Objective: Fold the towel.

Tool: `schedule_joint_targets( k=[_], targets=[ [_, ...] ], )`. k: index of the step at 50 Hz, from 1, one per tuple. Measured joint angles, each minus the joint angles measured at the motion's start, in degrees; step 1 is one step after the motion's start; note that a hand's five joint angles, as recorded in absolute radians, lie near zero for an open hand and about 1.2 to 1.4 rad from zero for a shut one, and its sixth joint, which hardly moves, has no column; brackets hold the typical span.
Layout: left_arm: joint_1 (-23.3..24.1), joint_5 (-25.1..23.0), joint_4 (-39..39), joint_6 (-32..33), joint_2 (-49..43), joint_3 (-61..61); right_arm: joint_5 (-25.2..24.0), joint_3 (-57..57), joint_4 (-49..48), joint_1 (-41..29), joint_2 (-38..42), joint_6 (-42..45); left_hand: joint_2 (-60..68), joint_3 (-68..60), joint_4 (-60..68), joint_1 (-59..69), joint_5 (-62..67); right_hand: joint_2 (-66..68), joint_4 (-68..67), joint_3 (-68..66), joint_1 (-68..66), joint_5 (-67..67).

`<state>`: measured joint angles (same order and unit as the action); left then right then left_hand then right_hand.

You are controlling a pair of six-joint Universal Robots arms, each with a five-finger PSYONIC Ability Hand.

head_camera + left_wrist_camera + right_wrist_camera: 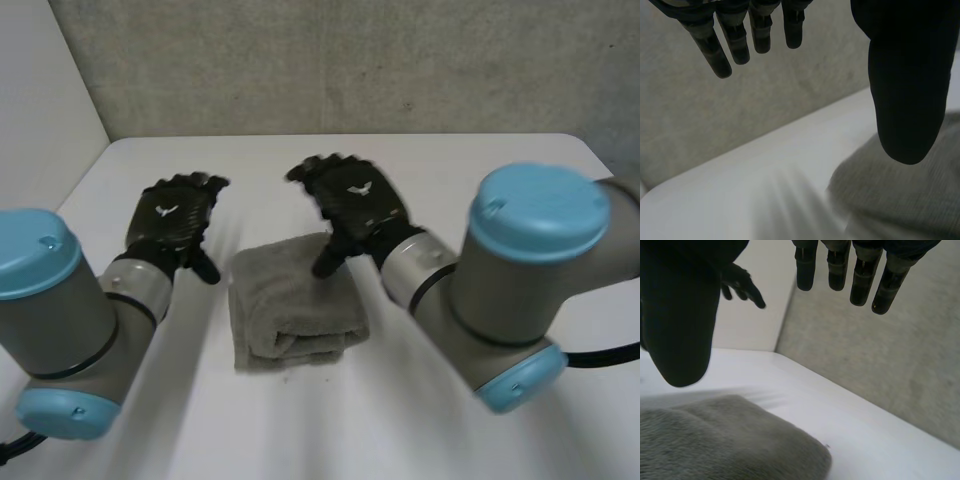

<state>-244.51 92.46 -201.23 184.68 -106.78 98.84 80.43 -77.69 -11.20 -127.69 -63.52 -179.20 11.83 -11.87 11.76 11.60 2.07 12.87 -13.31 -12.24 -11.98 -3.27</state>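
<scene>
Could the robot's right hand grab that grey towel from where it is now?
Not yet: the right hand is moving, open, well above the folded towel, and must come down to it first.

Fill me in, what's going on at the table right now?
The grey towel lies folded into a compact bundle on the white table, between the arms. Neither robot hand holds it: the left robot hand is open beside the towel, and the right robot hand is open well above it, thumb pointing down toward the cloth. The fold looks done or nearly so.
</scene>
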Motion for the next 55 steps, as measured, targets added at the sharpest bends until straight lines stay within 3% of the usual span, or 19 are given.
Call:
schedule_joint_targets(
  k=[12, 20, 30, 37, 42, 48, 55],
  targets=[
    [6.89, 0.19, 2.82, -7.1, -8.74, -8.83, -0.4, 3.8, 7.18, 4.34, 6.72, -3.14, 1.07, -1.04, 1.18, 1.15, 0.16, 0.0, 0.0, 0.0, 0.0, 0.03],
    [6.34, 0.44, 6.82, -7.65, -14.79, -10.47, -0.81, 7.25, 10.07, 4.06, 14.97, -2.29, 0.98, -0.94, 1.04, 1.13, 0.16, 0.0, 0.0, 0.0, 0.0, 0.05],
    [3.65, 0.3, 8.09, -6.27, -14.97, -7.63, -0.69, 9.23, 10.89, 4.21, 17.71, 0.71, 0.76, -0.74, 0.83, 0.95, 0.13, 0.0, 0.0, 0.0, 0.0, 0.31],
    [3.2, -0.01, 9.07, -5.45, -10.7, -8.55, 0.35, 9.29, 10.81, 4.56, 11.93, 1.66, 0.43, -0.44, 0.43, 0.81, -0.03, 0.0, 0.0, 0.0, 0.0, 0.5],
    [3.33, -0.06, 10.68, -5.59, -3.84, -11.49, 4.76, 8.7, 10.56, 5.56, 3.7, 1.55, 0.29, -0.39, 0.4, 0.76, -0.03, 0.0, 0.0, 0.0, 0.0, 0.51],
    [1.9, -0.12, 16.33, -5.69, 4.68, -15.77, 11.91, 6.71, 10.73, 9.68, -7.03, 2.0, -0.08, 0.11, -0.05, 0.29, -0.03, 0.0, 0.0, -0.01, 0.0, 0.51],
    [-0.87, -0.55, 22.96, -6.47, 11.74, -17.32, 13.0, 1.21, 10.58, 13.31, -14.11, 3.2, -1.5, 1.53, -1.31, -1.03, -0.2, 0.0, 0.0, 0.0, 0.0, 0.51]
  ],
)
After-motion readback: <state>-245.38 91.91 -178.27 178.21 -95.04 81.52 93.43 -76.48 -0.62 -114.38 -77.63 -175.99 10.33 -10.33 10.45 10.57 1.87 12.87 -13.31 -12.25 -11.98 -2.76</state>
